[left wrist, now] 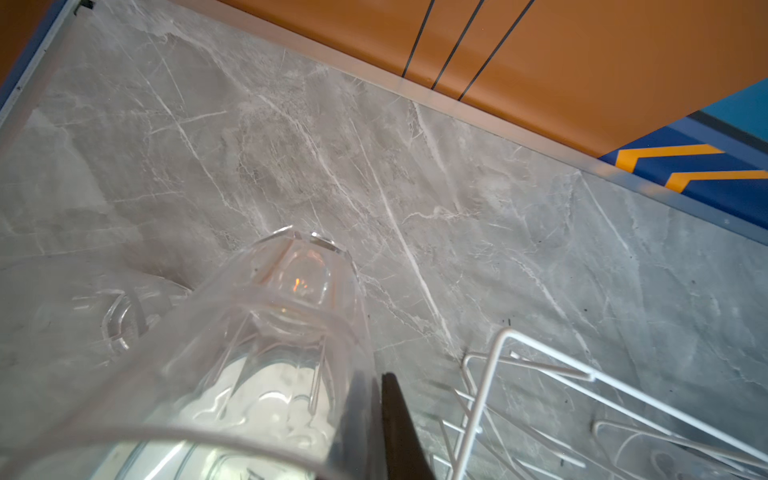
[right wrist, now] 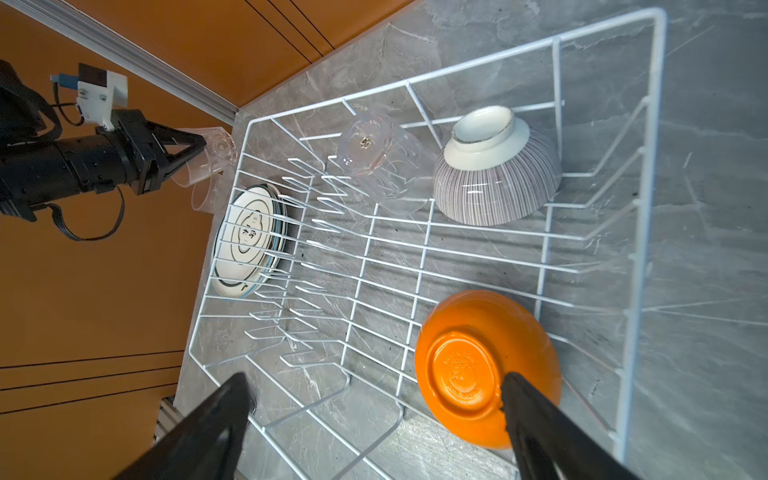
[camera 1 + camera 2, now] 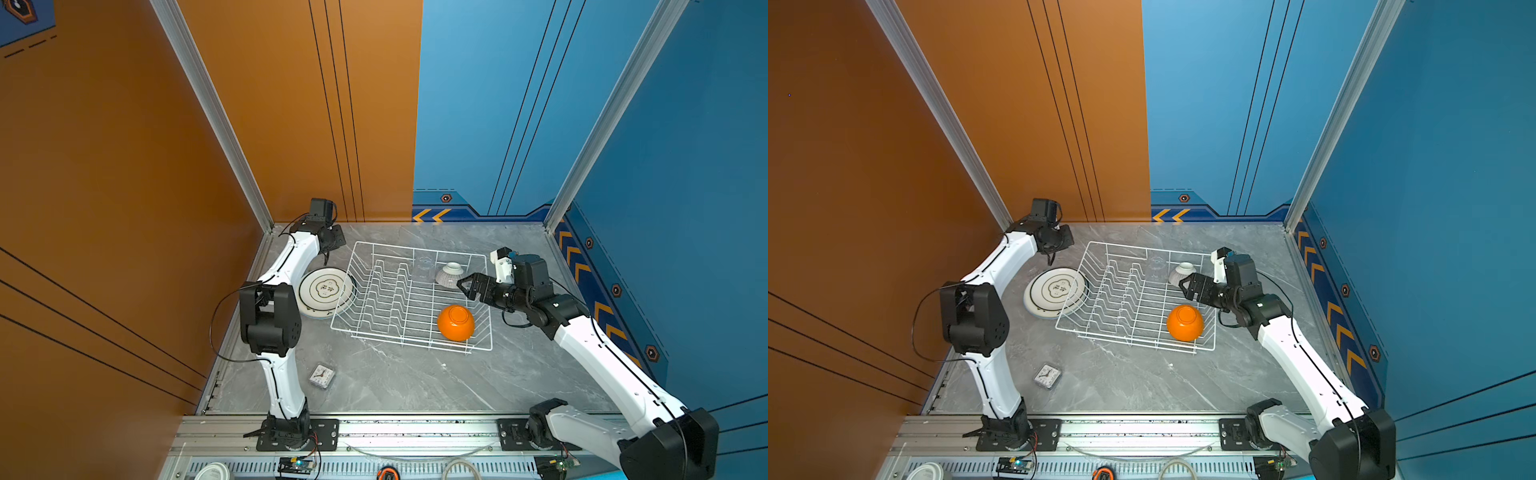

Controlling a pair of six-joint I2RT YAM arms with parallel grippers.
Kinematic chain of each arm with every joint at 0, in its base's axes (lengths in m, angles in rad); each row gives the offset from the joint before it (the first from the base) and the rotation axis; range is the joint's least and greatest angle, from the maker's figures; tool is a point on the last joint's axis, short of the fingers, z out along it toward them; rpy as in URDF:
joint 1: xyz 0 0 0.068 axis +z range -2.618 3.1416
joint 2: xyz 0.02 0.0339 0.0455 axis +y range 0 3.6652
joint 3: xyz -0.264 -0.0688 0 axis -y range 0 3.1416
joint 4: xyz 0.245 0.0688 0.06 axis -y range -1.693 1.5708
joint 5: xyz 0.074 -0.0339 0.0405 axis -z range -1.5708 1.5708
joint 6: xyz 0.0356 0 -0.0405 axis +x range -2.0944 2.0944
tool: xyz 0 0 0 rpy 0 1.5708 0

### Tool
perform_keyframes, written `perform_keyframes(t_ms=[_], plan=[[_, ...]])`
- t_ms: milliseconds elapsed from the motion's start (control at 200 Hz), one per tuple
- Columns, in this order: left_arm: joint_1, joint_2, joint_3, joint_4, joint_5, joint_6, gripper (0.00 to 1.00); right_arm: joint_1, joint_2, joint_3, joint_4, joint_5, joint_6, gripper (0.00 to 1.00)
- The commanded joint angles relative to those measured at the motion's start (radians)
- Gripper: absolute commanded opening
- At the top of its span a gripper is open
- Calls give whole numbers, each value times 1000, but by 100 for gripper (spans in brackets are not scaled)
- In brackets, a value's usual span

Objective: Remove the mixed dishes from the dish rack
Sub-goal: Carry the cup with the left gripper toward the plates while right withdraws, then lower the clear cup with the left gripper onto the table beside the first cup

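White arm links (image 3: 291, 257), black joints (image 3: 270, 320), thin black cables (image 3: 211, 328), black right hand (image 3: 464, 289)

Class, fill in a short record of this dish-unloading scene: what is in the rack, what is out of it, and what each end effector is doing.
In the rack: ribbed bowl and orange bowl, both upside down; one clear glass
Out of it: stacked plates on the table, beside the rack
Held: second glass, in the shut left end effector
Free: right end effector, open, empty, above the rack
Extra: small clock on the table

Grey table (image 3: 415, 386): dish rack (image 3: 386, 303), plates (image 3: 326, 291), clock (image 3: 322, 376)
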Motion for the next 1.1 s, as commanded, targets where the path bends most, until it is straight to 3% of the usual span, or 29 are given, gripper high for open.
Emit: perform_keyframes(t_ms=[0, 295, 561, 666, 816, 901, 976, 1096], plan=[[4, 49, 89, -96, 1, 36, 0, -5, -9, -21, -52, 40, -36, 96], [14, 217, 271, -242, -23, 96, 0, -2, -8, -18, -56, 42, -34, 96], [23, 258, 310, -270, 12, 104, 0, 15, 31, -8, -57, 54, -36, 96], [28, 264, 311, -272, 17, 107, 7, 26, 53, 0, -56, 60, -40, 96], [31, 270, 312, -273, 32, 107, 19, 42, 86, 15, -56, 60, -44, 97], [29, 263, 311, -274, 39, 112, 36, 50, 102, 22, -56, 60, -44, 97], [28, 247, 306, -273, 42, 115, 46, 56, 114, 27, -55, 64, -47, 97], [23, 197, 301, -273, 54, 113, 71, 64, 140, 44, -52, 72, -48, 97]])
